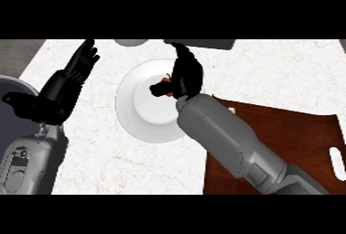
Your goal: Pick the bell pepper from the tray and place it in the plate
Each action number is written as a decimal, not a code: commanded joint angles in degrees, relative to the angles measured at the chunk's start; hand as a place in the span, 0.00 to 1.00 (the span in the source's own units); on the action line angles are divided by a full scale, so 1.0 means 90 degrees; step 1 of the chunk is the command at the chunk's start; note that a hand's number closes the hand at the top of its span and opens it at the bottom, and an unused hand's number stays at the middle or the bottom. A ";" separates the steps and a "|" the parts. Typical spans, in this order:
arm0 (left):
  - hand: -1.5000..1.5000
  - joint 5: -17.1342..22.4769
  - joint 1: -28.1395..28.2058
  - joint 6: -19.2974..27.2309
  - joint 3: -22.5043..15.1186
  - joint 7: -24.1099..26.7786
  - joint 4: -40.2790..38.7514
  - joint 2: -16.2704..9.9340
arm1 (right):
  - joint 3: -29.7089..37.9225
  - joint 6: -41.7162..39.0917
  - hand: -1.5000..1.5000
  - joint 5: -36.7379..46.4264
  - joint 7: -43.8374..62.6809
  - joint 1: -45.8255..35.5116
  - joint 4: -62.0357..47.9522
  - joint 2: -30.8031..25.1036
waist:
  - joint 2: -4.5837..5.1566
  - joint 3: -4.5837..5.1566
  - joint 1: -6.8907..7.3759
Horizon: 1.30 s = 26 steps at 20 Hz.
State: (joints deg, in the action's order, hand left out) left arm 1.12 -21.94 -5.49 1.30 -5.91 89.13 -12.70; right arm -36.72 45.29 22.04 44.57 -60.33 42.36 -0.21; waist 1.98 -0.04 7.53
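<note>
A white round plate (145, 107) lies on the marble counter at mid view. Over its right part hovers my right hand (184, 73), fingers and thumb curled round a red bell pepper (166, 82) with a green stem; only a small bit of the pepper shows at the hand's left side. The brown wooden tray (297, 137) lies at the right, partly under my right forearm, with nothing showing on its bare part. My left hand (79, 61) stands open with fingers up at the upper left, away from the plate.
A grey rounded object (132, 42) and a dark flat object (206, 43) sit at the counter's far edge. The counter's left edge runs diagonally near my left forearm, with darker floor beyond it.
</note>
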 commanded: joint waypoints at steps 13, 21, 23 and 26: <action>0.50 -0.0094 0.0419 0.0235 0.0339 -0.0108 0.0032 -0.0100 | 0.0785 0.2169 0.00 -0.1627 -0.2084 0.0702 0.0747 0.0021 | -0.0181 -0.0002 -0.0680; 0.50 0.0206 0.0366 -0.0115 0.0837 -0.0199 -0.0046 -0.0520 | 0.0614 0.1715 0.00 -0.1485 -0.2617 0.2690 0.2989 -0.0714 | -0.0247 0.0005 -0.0933; 0.50 0.0045 0.0698 0.0050 0.0648 -0.0006 0.0172 -0.0249 | 0.0486 0.1505 0.00 -0.1556 -0.3114 0.3535 0.3504 -0.0917 | -0.0238 0.0003 -0.0909; 0.50 0.0108 0.1112 -0.0190 0.0677 0.0155 0.0393 -0.0321 | 0.0769 0.1088 0.00 -0.1538 -0.2790 0.3793 0.4232 -0.1488 | -0.0241 0.0005 -0.0888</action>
State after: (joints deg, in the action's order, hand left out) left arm 2.38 -14.38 -6.20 7.32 -6.24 92.33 -15.55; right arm -31.16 59.18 8.77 19.87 -32.43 72.07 -8.46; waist -0.14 -0.01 -0.20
